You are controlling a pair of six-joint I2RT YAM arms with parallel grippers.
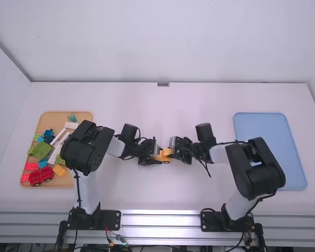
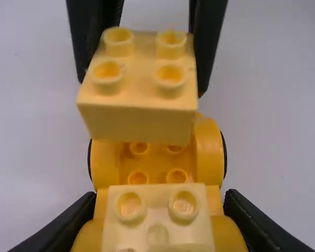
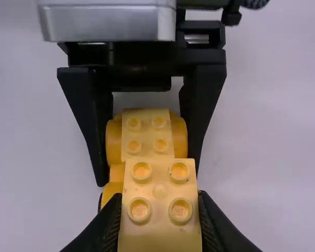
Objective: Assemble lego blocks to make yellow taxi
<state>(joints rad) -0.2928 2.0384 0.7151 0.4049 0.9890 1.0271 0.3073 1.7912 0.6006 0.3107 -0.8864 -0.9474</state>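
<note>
Half done, probably, with left gripper (image 2: 160, 203) closed on wheeled yellow plastic chassis (image 2: 210, 157) topped by pale-yellow studded block (image 2: 157, 216), right gripper (image 3: 159, 199) closed on matching block (image 2: 142, 123), to seat next.

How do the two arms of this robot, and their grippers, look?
The left arm and right arm have white segments and bulky, rounded black joints. Thin black cables run along them. The left gripper and right gripper are black, each with two slim fingers. A silver-coloured box is mounted behind the left gripper's fingers.
</note>
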